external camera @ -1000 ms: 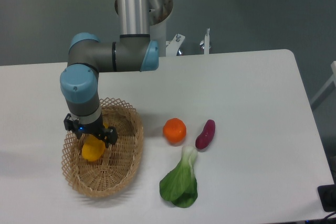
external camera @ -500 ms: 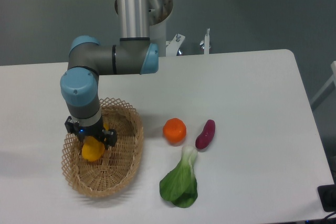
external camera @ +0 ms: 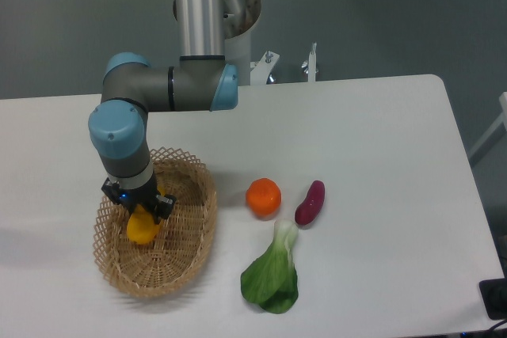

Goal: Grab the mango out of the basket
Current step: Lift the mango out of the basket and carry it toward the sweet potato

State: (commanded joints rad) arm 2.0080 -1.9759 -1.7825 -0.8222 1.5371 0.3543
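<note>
The mango (external camera: 141, 227) is a yellow-orange fruit inside the oval wicker basket (external camera: 182, 255) at the table's front left. My gripper (external camera: 140, 210) hangs straight down over it, and its black fingers sit on the mango's upper end, apparently closed on it. The wrist hides the fingertips and the top of the fruit. I cannot tell whether the mango still rests on the basket floor or hangs just above it.
A round orange (external camera: 264, 196) lies right of the basket, a dark purple oblong vegetable (external camera: 310, 202) beside it, and a leafy bok choy (external camera: 273, 273) in front of them. The robot's base column (external camera: 204, 5) stands at the back.
The arm has shifted slightly. The gripper and the mango under it sit in nearly the same place in the basket as a second ago.
</note>
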